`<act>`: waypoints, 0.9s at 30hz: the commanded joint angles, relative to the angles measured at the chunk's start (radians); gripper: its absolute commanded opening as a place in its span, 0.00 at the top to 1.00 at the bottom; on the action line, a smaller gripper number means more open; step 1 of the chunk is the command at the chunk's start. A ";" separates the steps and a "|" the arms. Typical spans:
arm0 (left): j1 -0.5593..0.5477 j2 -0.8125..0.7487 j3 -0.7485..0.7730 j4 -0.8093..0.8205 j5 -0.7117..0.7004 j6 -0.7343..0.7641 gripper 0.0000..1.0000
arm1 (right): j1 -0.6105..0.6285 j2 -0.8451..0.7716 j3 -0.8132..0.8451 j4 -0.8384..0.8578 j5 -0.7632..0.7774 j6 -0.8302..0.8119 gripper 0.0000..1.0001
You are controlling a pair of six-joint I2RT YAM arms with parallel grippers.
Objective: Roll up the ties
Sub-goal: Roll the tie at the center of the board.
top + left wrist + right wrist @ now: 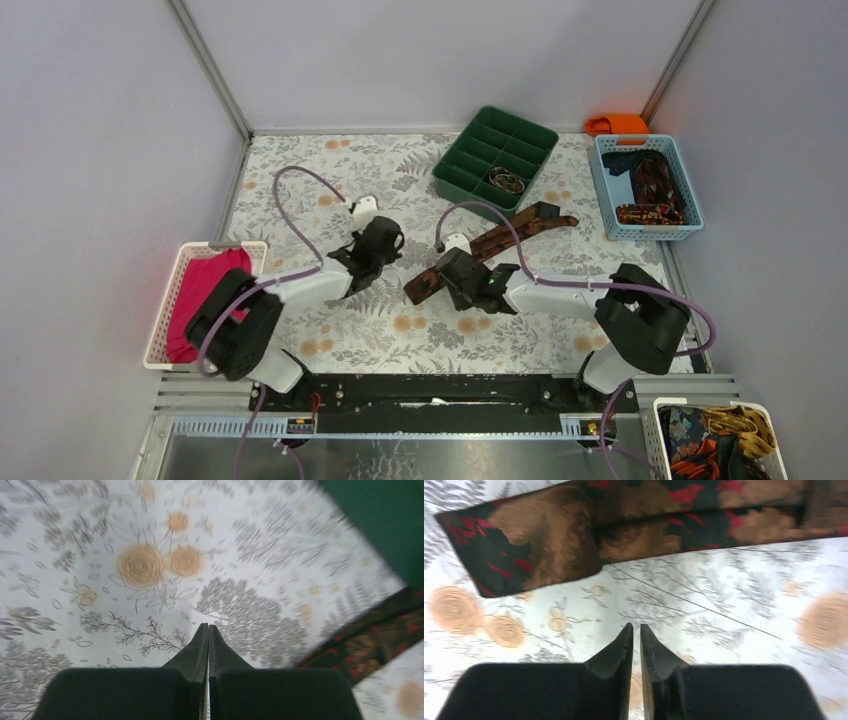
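A brown tie with red-black patches lies flat and diagonal on the flowered tablecloth, its wide end near the table's middle. My left gripper is shut and empty, just left of the tie; the tie's edge shows at the lower right of the left wrist view. My right gripper is shut and empty, beside the wide end. In the right wrist view the tie lies folded just beyond the fingertips, apart from them. More ties lie in the blue basket at the back right.
A green compartment tray with rubber bands stands behind the tie, also in the left wrist view. An orange cloth lies in the back corner. A white basket holds magenta cloth. Another white basket of ties is at the near right.
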 commanded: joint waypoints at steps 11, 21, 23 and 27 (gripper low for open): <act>-0.012 -0.470 0.059 -0.229 -0.115 0.055 1.00 | 0.089 0.026 0.288 -0.456 0.755 -0.067 0.00; -0.012 -0.721 0.062 -0.410 -0.172 -0.008 1.00 | 0.267 -0.061 0.284 -0.194 0.482 -0.157 0.21; -0.012 -0.756 0.074 -0.461 -0.211 -0.024 1.00 | 0.294 -0.067 0.267 -0.115 0.448 -0.167 0.25; -0.012 -0.802 0.079 -0.526 -0.273 -0.049 1.00 | 0.339 0.018 0.339 -0.130 0.411 -0.171 0.36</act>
